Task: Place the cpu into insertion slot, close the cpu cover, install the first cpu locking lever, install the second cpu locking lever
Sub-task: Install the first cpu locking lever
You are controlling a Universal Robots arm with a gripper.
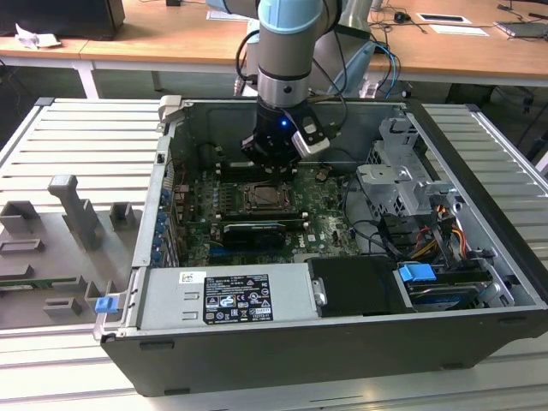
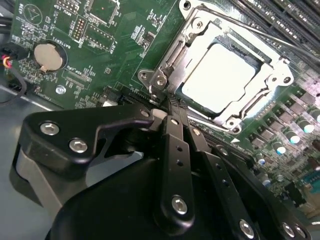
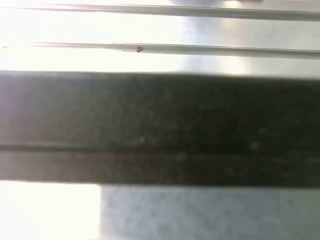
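While the cpu [image 2: 220, 80] lies seated in the insertion slot [image 2: 197, 47] under the lowered cpu cover [image 2: 272, 82] | your gripper [image 2: 167, 102] hangs at the socket corner, fingers pressed together, empty | placed to work a locking lever [image 2: 260, 31]

A light blue joint cover and a silver-grey metal ring are seen on the arm [image 1: 287, 51] in the exterior view. Below them a black wrist block with a small blue light is mounted, and thin black cables are looped beside it. In the second wrist view the gripper [image 2: 167, 107] is made of matt black links, which are fastened with round silver screws.
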